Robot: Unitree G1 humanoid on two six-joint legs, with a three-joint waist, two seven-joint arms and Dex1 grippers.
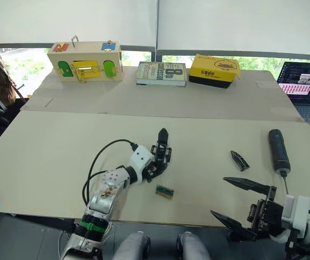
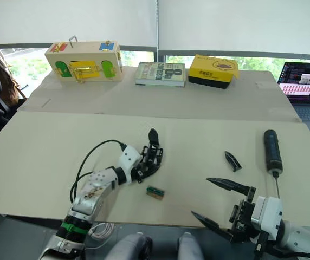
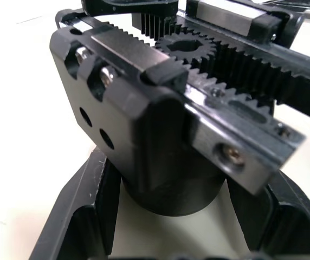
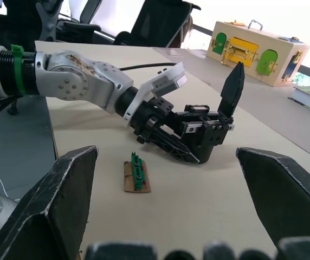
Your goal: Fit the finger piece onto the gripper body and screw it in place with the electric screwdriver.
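The gripper body (image 3: 144, 124), a chunky black block with toothed racks and a round base, rests on the table between the fingers of my left gripper (image 1: 162, 154), which is shut on it. One finger already fitted to the body points up, and the left fingers reach around the round base. The finger piece (image 1: 240, 160), a small black pointed blade, lies on the table to the right. Further right lies the electric screwdriver (image 1: 278, 150), its thin bit pointing toward me. My right gripper (image 1: 219, 196) hangs open over the table's near edge, short of the finger piece and holding nothing.
A small green-and-tan block (image 1: 165, 191) lies just in front of the left gripper. At the back stand a wooden latch box (image 1: 85, 61), a book (image 1: 161, 73) and a yellow box (image 1: 214, 69). A laptop (image 1: 309, 86) sits far right. A black cable (image 1: 98, 157) loops beside the left arm.
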